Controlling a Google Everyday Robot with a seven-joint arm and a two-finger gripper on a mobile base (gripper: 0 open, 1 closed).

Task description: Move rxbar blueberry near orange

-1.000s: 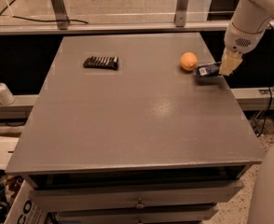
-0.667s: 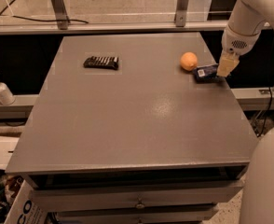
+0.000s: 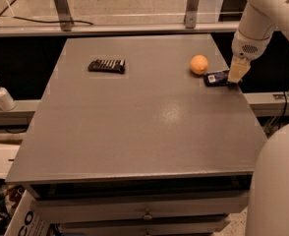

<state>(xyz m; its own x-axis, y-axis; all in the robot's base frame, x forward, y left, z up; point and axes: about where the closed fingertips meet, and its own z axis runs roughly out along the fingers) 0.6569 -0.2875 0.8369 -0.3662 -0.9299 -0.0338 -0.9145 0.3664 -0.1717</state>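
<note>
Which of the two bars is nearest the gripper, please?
The dark blue rxbar blueberry beside the orange, right at the gripper; the black striped bar lies far left.

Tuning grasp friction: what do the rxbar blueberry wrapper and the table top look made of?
rxbar blueberry: likely thin plastic film wrapper, dark blue with a white label patch; sheen unclear.
The table: grey, hard, smooth, perhaps laminate or painted board; a soft glare patch near its middle suggests a satin finish.
The gripper is at the bar's right end, near the table's right edge.

Grey table w/ drawers below, metal rail behind, soap bottle at left.
</note>
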